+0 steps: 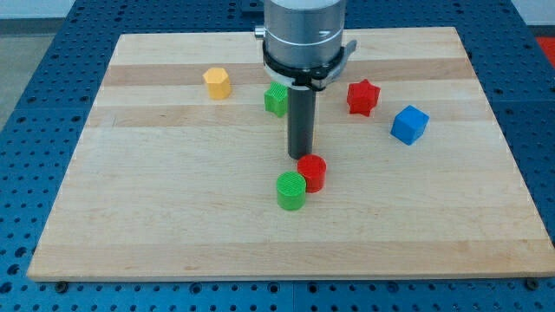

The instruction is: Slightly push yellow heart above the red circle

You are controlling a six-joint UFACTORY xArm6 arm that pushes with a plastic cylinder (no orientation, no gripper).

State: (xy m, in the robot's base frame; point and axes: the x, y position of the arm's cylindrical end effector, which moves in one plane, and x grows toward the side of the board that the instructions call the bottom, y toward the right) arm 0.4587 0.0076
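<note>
No pincer here: my tip (301, 157) touches the red plastic circle (312, 172) at its eleven o'clock. No yellow heart shows, though the small yellow plastic block (218, 83) looks light and likely slides easily.

You have six blocks on the tabletop (173, 225): two red, a red circle (312, 172) and a red star (363, 97); two green, a green cylinder (291, 191) and a partly hidden green block (275, 99); one blue cube (409, 125); one yellow block (218, 83).
</note>
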